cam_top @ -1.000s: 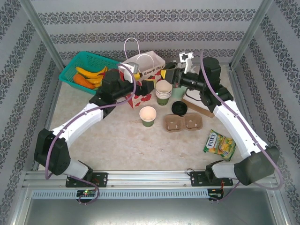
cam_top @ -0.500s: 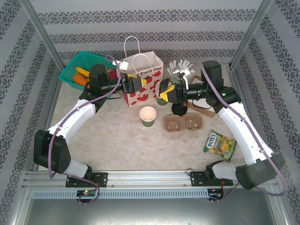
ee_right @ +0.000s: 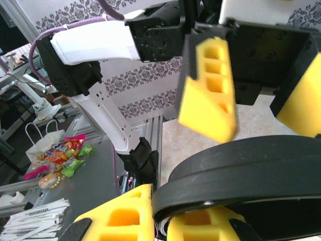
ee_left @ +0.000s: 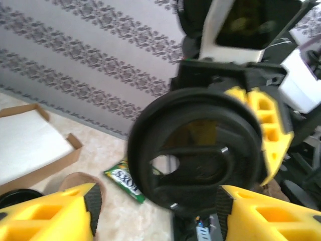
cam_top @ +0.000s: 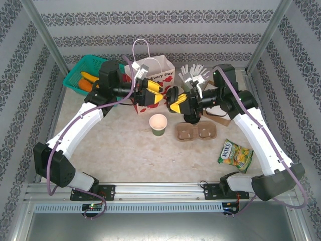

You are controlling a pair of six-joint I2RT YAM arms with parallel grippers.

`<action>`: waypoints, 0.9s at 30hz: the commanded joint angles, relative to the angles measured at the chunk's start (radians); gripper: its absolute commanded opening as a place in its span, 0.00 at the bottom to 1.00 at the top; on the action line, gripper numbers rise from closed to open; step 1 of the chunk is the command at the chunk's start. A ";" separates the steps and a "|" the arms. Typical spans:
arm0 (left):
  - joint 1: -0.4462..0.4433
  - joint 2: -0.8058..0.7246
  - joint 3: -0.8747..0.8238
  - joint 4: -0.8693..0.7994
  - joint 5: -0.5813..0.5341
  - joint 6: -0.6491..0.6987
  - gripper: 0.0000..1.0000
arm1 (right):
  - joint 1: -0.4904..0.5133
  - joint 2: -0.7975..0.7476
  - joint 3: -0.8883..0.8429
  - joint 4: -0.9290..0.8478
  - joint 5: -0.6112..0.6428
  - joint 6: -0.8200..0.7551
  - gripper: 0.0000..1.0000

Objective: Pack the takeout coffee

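Note:
The takeout coffee, a dark green paper cup (cam_top: pixel 158 124), stands open-topped at mid-table, left of the brown two-cup carrier (cam_top: pixel 195 131). Above and behind it my right gripper (cam_top: pixel 175 103) (ee_right: pixel 163 213) is shut on the rim of a black plastic lid (cam_top: pixel 172 95) (ee_right: pixel 251 175), held in the air on edge. My left gripper (cam_top: pixel 159 93) (ee_left: pixel 159 195) faces it from the left. Its yellow fingers (ee_left: pixel 65 211) are open just short of the lid (ee_left: pixel 200 150), not yet round it.
A paper bag (cam_top: pixel 150 75) with handles stands behind the grippers, and a teal basket (cam_top: pixel 80 70) of fruit at back left. Straws (cam_top: pixel 193 73), more black lids (cam_top: pixel 192 116) and a flat cardboard box (cam_top: pixel 220 116) (ee_left: pixel 30 145) lie right of them. A snack packet (cam_top: pixel 234 154) (ee_left: pixel 125 178) lies front right.
My right gripper has swung from the back toward the centre with the lid. My left gripper has moved right to meet it, and its jaws have narrowed just short of the lid.

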 commanded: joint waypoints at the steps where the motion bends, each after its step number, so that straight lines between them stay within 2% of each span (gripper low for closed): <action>1: -0.007 0.014 0.031 -0.039 0.080 0.067 0.57 | 0.016 0.009 0.024 -0.012 -0.044 -0.067 0.00; 8: -0.008 0.030 0.041 -0.032 0.068 0.050 0.57 | 0.040 -0.004 0.013 -0.004 -0.051 -0.094 0.00; 12: -0.017 0.054 0.063 -0.047 0.095 0.054 0.52 | 0.054 -0.002 0.007 0.013 -0.074 -0.100 0.00; 21: -0.030 0.059 0.110 -0.206 0.174 0.206 0.33 | 0.062 0.008 0.016 0.010 -0.070 -0.110 0.00; 27: -0.043 0.076 0.164 -0.340 0.190 0.309 0.26 | 0.065 0.006 0.010 0.007 -0.062 -0.105 0.00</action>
